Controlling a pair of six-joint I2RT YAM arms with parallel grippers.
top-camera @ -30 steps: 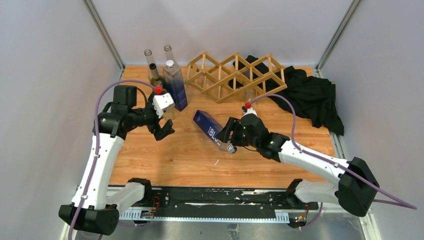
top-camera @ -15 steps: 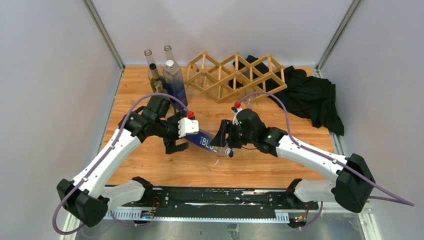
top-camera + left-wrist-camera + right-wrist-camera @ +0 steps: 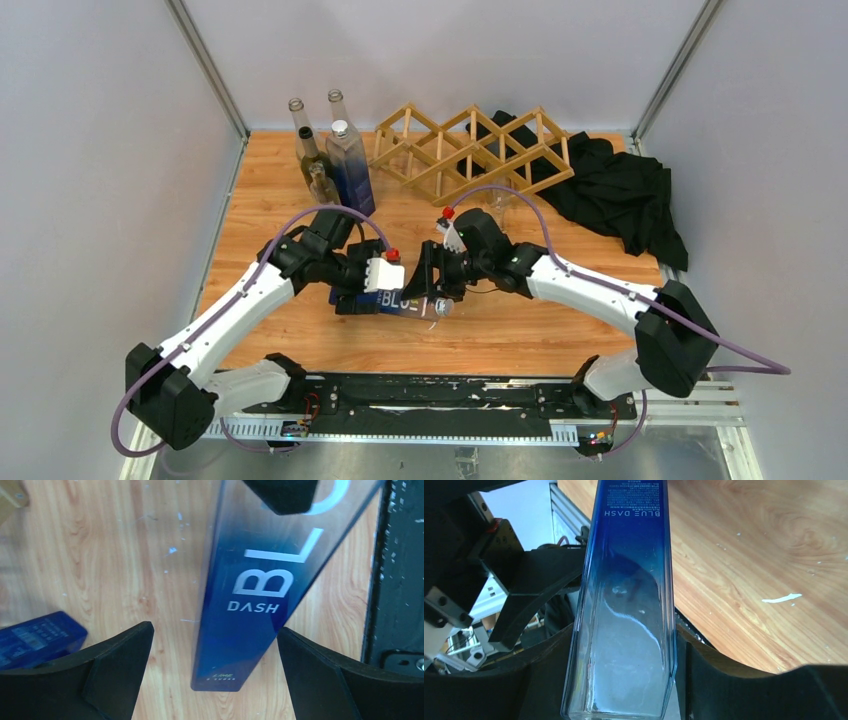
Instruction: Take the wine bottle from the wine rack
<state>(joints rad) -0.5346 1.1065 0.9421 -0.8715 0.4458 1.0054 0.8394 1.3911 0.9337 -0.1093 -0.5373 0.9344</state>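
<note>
The wine bottle point(image 3: 405, 303) is a square bottle, blue fading to clear, lettered "BLUE DASH". It is off the wine rack point(image 3: 470, 150), a light wooden lattice at the back of the table. My right gripper point(image 3: 432, 290) is shut on the bottle's clear end point(image 3: 629, 605), its fingers point(image 3: 714, 675) pressed against both flat sides. My left gripper point(image 3: 358, 300) is open and straddles the blue base end point(image 3: 250, 610), with a gap between each finger point(image 3: 115, 665) and the glass. The bottle lies roughly level well above the wood.
Another blue bottle point(image 3: 350, 165) and two clear glass bottles point(image 3: 300, 125) stand upright at the back left. A black cloth point(image 3: 620, 190) is heaped at the back right beside the rack. The black base rail point(image 3: 430, 390) runs along the near edge.
My left arm has swung from the upright bottles down to the held bottle's base. My right arm has carried the bottle left, turning it almost crosswise.
</note>
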